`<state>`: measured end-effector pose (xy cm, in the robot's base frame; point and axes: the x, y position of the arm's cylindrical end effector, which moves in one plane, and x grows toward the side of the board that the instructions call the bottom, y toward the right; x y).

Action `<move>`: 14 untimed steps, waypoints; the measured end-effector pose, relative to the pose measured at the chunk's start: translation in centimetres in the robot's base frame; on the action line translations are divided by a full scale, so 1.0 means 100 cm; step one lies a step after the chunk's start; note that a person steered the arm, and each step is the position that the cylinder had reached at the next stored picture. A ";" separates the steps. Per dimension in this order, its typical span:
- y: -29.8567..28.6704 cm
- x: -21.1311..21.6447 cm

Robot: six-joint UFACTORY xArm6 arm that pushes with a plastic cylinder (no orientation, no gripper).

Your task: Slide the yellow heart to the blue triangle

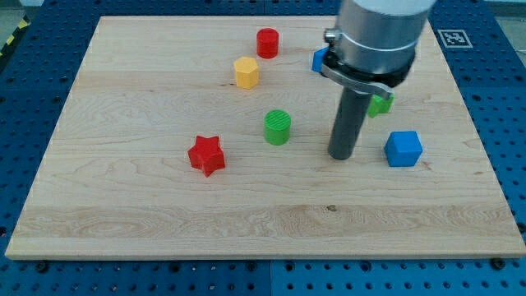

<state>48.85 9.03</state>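
A yellow block [246, 72] lies at the upper middle of the wooden board [123, 205]; its exact shape is hard to make out. A blue block [318, 59] lies to its right, mostly hidden behind the arm, so its shape cannot be told. My tip [341, 155] rests on the board well below and to the right of the yellow block, between the green cylinder [278, 127] and the blue cube [403, 149]. It touches no block.
A red cylinder [267, 43] stands just above and right of the yellow block. A red star [206, 155] lies left of the green cylinder. A green block [380, 104] peeks out from behind the arm at the right.
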 end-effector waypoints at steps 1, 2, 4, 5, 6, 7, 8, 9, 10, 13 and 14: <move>0.012 -0.002; 0.065 -0.002; 0.089 -0.002; 0.057 -0.002; 0.026 -0.004; 0.025 -0.005; 0.029 -0.005; 0.053 -0.009; 0.053 -0.009; -0.007 -0.027; -0.007 -0.060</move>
<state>42.83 8.32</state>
